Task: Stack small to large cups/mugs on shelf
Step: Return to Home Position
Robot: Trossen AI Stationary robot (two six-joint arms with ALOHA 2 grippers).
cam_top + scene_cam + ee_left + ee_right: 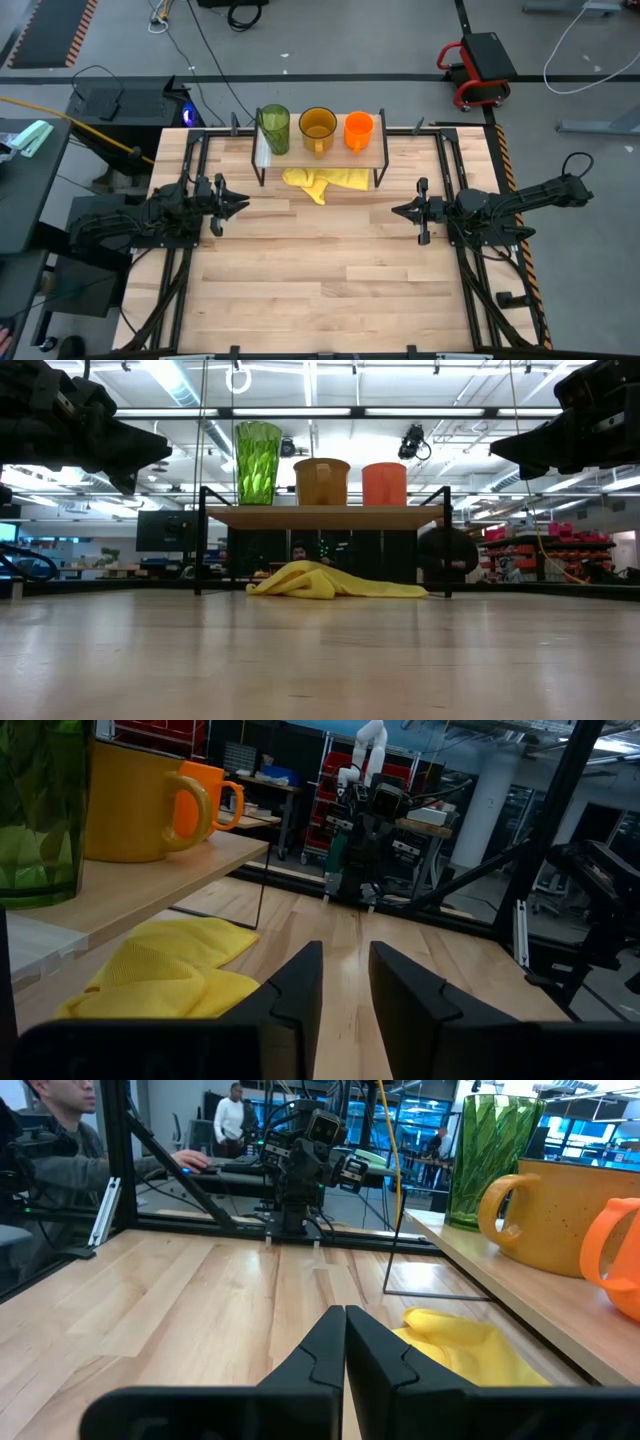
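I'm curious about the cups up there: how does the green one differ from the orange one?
The green cup is taller than the orange mug. The green cup is see-through; the orange mug is opaque. The orange mug has a handle; the green cup shows none. Both stand upright on the shelf, at opposite ends.

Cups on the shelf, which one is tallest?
The green cup, at one end of the row. It stands clearly higher than the yellow mug and the orange mug.
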